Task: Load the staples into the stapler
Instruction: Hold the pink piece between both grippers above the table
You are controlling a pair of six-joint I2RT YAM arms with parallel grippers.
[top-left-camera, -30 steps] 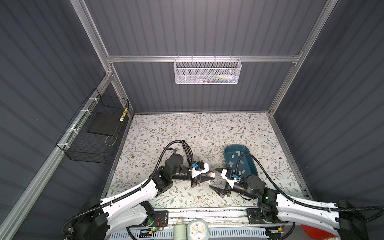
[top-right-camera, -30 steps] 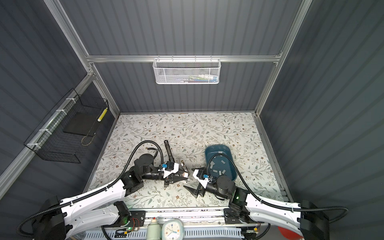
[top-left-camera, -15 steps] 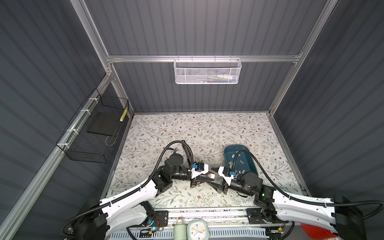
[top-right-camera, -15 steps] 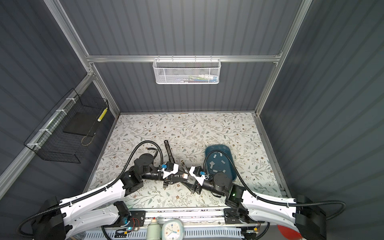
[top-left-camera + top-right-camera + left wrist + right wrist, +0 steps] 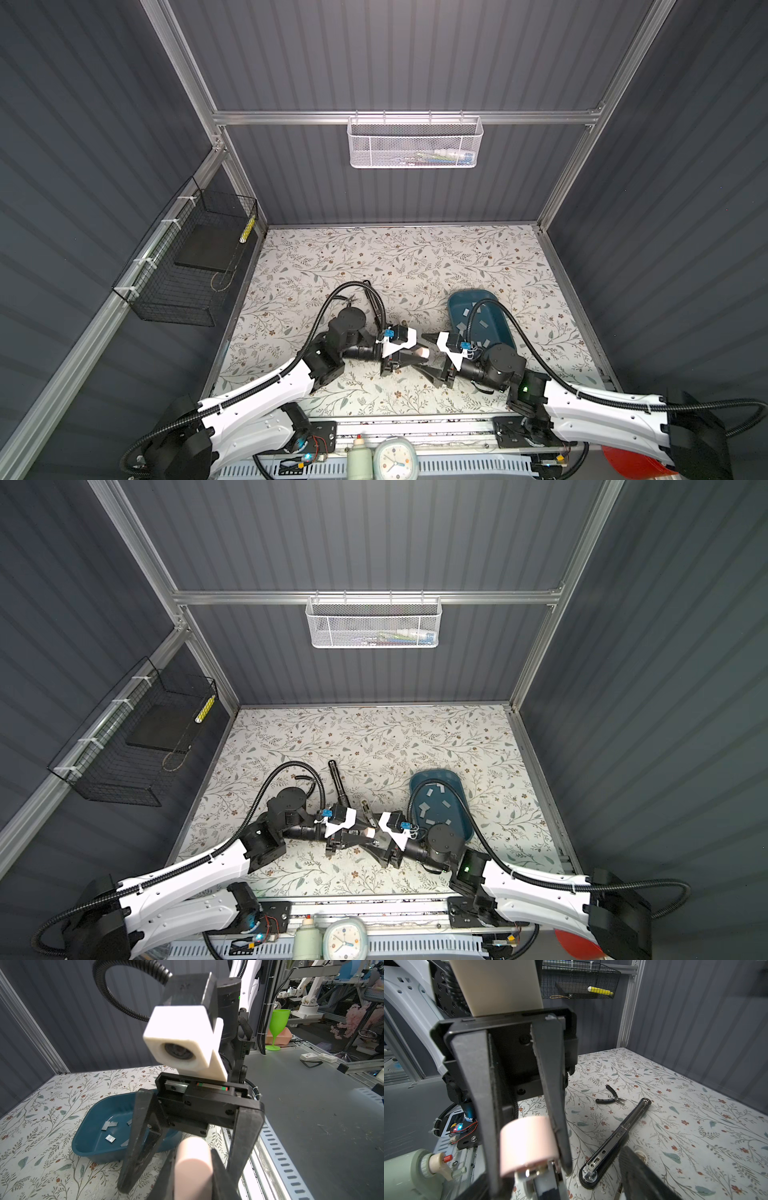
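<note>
Clearly the left gripper (image 5: pixel 529 1169) is clamped on a smooth pink round-nosed body (image 5: pixel 193 1157), seemingly a small stapler. The right gripper (image 5: pixel 178 1180) straddles its nose with jaws spread, and contact is unclear. It should close squarely and gently on the rigid plastic. Thin, shiny grey staples (image 5: pixel 109 1138) lie loose in the glossy teal tray (image 5: pixel 87 1147) just behind.

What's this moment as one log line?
left gripper: shut on pink-ended object | right gripper: open, facing it | staples: in tray | black stapler: on table

Pink-ended object (image 5: pixel 193 1176) in left claw (image 5: pixel 193 1155): blurred, lower part beyond the wrist view's edge.
</note>
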